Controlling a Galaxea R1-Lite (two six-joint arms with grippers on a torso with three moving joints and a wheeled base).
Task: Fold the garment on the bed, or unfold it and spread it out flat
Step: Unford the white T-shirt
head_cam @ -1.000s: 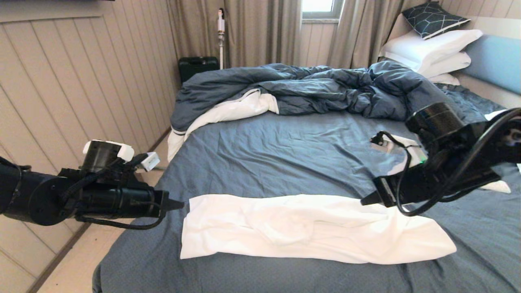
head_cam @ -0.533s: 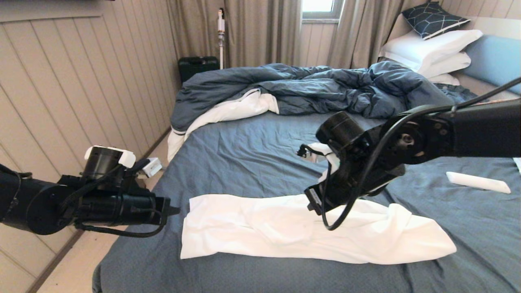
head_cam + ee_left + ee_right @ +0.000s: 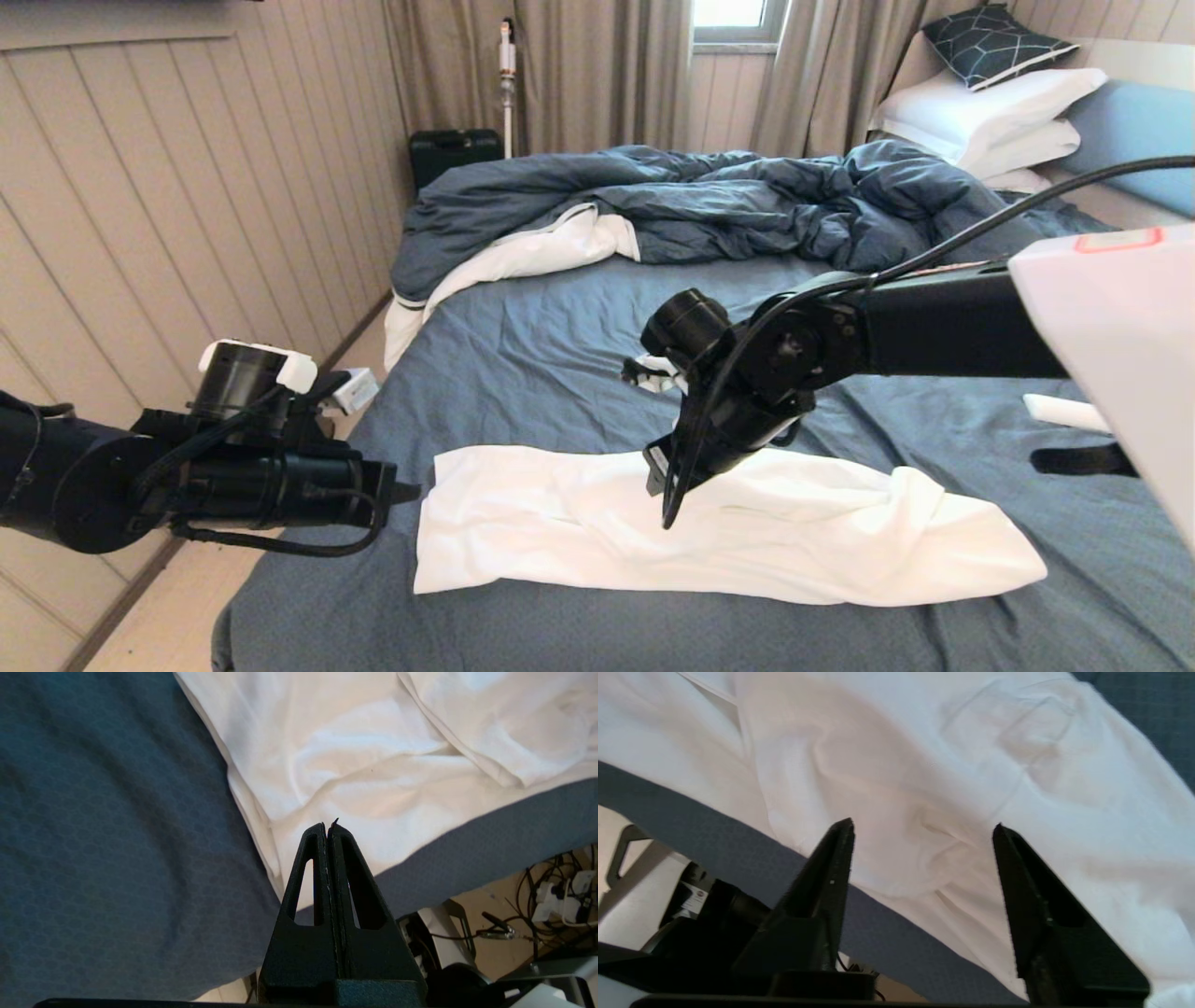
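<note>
Reaching across the garment [image 3: 709, 527], a long folded white strip lying crosswise near the bed's [image 3: 597, 336] foot edge, the right gripper [image 3: 665, 478] hangs over the strip's middle with jaws spread. Good practice, in my judgement: descend squarely, pinch every layer at the fold, then lift. The left gripper [image 3: 411, 488], pressed together on nothing, sits at the strip's nine o'clock end. A second earlier the right gripper stood near the three o'clock end.
</note>
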